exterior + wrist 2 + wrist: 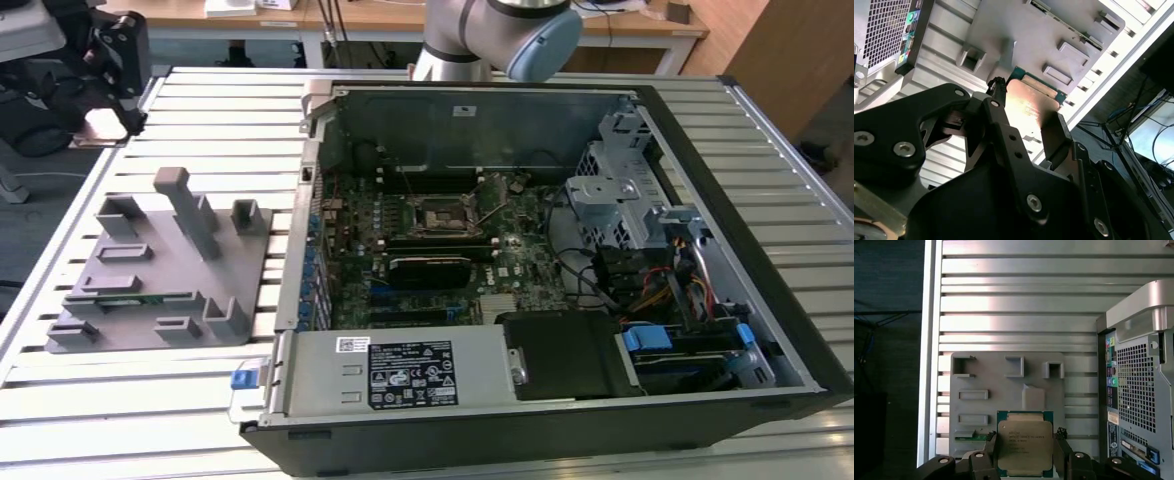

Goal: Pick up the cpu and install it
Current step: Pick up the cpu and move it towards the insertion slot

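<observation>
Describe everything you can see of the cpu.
The cpu is a flat square chip: a silver-grey metal lid with faint print, framed by a thin green rim. In the first wrist view its lid squarely faces the camera; in the second wrist view the cpu catches warm light. The gripper is shut on it, black fingers pressing two opposite edges, holding it clear of the grey fixture plate behind.

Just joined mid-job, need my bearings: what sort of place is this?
Likely a lab workbench for PC assembly: an open computer case on a slatted metal table, a grey fixture plate beside it, the cpu in the claw.
</observation>
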{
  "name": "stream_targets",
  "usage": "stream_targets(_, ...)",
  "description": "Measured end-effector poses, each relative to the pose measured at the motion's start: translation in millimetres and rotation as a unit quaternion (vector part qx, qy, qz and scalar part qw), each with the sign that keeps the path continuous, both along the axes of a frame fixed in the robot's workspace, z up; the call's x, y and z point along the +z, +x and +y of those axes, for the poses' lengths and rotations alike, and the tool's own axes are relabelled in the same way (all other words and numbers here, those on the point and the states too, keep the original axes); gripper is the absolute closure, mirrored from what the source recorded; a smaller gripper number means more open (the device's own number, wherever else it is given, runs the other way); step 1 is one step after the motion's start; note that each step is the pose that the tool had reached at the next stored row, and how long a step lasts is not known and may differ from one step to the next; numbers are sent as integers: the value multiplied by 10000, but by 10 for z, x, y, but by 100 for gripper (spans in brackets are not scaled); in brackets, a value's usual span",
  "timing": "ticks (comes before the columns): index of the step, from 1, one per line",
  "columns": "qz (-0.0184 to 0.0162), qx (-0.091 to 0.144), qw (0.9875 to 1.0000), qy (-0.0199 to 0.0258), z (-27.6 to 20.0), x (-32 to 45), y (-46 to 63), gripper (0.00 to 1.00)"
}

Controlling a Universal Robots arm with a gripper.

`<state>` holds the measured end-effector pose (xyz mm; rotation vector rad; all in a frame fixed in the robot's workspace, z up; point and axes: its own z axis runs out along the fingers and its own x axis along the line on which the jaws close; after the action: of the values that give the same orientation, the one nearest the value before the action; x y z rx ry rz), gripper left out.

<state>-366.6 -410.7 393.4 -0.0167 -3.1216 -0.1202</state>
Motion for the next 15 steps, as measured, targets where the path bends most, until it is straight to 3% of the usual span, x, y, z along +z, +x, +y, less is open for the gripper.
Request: stream_targets(15,0,0,10000,0,0,-13,156,47)
